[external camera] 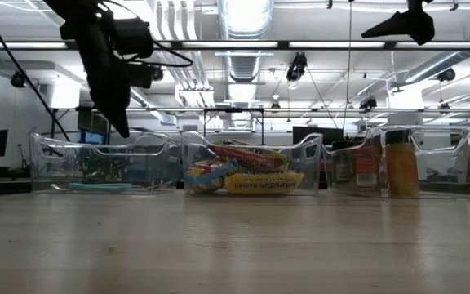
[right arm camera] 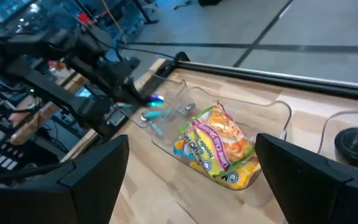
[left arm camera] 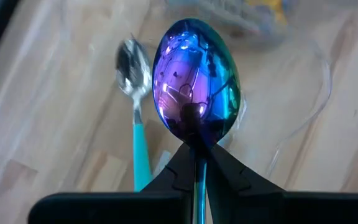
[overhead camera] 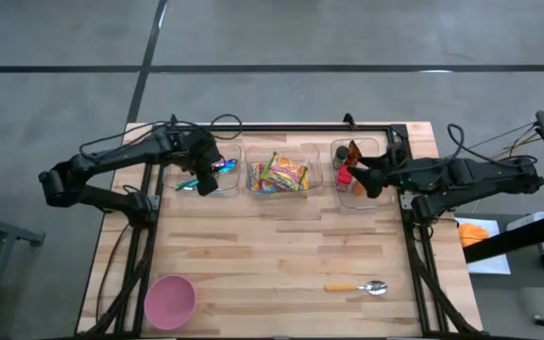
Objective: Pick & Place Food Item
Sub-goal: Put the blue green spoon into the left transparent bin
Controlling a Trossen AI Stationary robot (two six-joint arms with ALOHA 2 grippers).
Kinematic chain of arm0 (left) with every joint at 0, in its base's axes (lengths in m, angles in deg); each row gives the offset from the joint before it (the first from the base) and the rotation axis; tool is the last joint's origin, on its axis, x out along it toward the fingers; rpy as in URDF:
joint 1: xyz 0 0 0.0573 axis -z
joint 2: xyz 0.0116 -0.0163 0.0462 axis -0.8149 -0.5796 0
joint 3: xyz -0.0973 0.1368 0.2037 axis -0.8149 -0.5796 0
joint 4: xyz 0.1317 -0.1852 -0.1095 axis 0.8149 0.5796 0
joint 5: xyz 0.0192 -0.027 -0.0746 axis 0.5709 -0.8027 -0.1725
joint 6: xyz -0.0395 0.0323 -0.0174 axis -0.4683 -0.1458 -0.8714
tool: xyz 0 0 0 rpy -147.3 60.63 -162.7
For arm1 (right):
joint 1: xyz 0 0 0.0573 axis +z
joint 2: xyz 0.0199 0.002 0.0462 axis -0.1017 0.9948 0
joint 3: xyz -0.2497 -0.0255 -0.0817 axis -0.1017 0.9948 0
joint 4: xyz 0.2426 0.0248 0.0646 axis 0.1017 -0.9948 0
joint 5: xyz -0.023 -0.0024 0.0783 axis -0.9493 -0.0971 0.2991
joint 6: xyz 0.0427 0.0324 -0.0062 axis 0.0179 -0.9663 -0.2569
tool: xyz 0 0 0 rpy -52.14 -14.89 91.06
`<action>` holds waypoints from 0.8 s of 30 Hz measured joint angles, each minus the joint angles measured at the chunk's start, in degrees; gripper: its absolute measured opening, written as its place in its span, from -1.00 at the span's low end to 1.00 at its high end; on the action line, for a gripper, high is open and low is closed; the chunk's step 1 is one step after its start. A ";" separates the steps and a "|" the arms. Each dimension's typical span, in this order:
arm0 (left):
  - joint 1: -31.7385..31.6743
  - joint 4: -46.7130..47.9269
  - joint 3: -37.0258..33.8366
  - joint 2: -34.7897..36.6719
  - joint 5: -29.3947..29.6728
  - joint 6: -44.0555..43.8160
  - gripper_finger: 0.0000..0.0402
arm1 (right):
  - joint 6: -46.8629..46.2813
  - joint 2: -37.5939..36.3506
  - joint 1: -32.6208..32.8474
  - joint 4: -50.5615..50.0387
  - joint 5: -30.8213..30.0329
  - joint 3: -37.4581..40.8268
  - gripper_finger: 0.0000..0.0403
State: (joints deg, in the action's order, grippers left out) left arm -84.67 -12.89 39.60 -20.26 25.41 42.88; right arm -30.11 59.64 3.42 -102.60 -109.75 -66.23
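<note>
Your wooden table (overhead camera: 281,246) carries three clear bins along its far edge. The middle bin (overhead camera: 284,175) holds the snack packets (overhead camera: 280,174), your food item; they lie between the two grippers, ahead of the right fingers and off to the side of the left ones. Your left gripper (overhead camera: 208,179) sits above the left bin (overhead camera: 206,176), pinched tight on the handle of an iridescent spoon (left arm camera: 196,84); a teal-handled spoon (left arm camera: 135,93) lies below it. Your right gripper (overhead camera: 359,172) hangs over the right bin (overhead camera: 359,175), fingers (right arm camera: 92,168) spread wide, holding nothing. The bottles there are partly hidden. Nearer you lie a pink bowl (overhead camera: 169,300) and a wooden-handled spoon (overhead camera: 357,287), well apart from both.
</note>
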 joint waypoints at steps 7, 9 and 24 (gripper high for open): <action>-1.20 -1.44 -1.07 -1.02 0.27 5.78 -0.90 | 2.69 -2.94 0.00 -0.04 -0.14 0.00 0.71; -1.65 -2.70 -1.07 -2.42 0.39 6.06 -0.90 | 3.00 -3.41 0.00 -0.04 0.32 0.00 0.71; -2.51 -7.74 -1.07 -15.62 -0.46 8.46 -0.90 | 2.16 -4.12 -0.02 0.00 4.17 0.00 0.71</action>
State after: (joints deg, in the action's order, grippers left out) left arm -87.18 -20.63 38.53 -35.89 24.96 51.34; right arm -27.95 55.52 3.40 -102.60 -105.58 -66.23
